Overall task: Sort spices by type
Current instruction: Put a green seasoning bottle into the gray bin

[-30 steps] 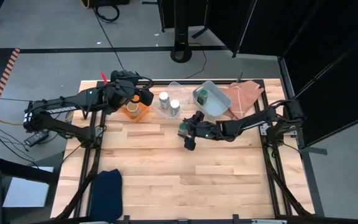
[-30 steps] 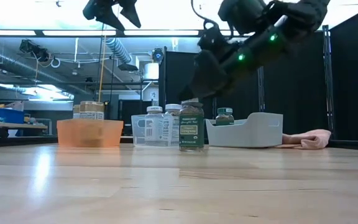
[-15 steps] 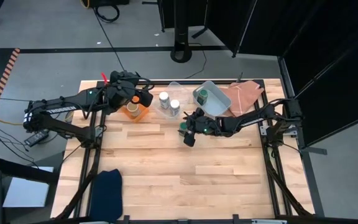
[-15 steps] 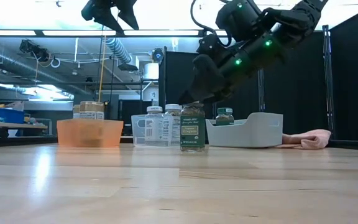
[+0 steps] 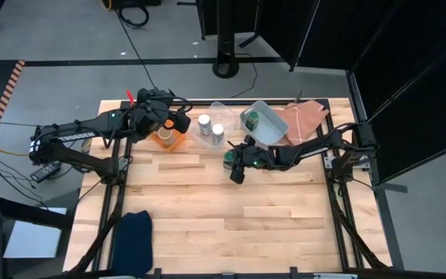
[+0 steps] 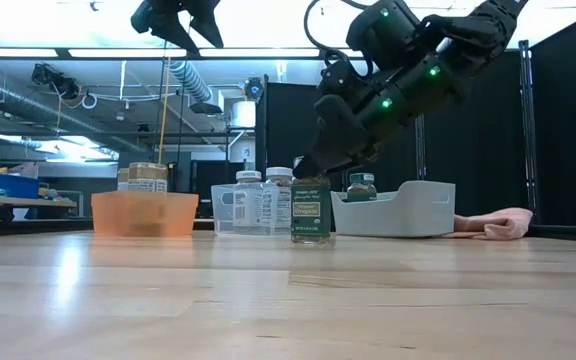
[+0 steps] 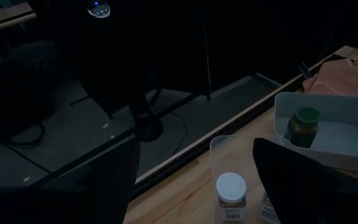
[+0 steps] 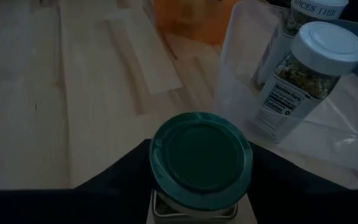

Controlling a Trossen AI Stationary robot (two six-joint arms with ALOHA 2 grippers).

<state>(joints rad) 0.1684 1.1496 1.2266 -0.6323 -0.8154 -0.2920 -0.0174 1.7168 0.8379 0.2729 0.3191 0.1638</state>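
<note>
One green-lidded jar (image 8: 201, 163) stands on the wood just before the clear tray (image 5: 210, 132), your right gripper (image 6: 313, 180) clamped on it; its twin (image 7: 302, 126) sits in the grey-blue tray (image 5: 273, 124) beyond, both white-lidded jars (image 5: 204, 122) in the clear tray; your left gripper (image 5: 178, 122) hangs parted above the orange tray (image 6: 145, 213); I judge this jar is nearly all that remains.

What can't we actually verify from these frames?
- Orange tray contents: low view, translucent wall blurs them; high view, left gripper overhangs it.
- Green-lidded jar label: right wrist view, cut off by the edge; low view, too small.
- Right gripper contact with that jar: fingers mostly hidden behind the lid.
</note>
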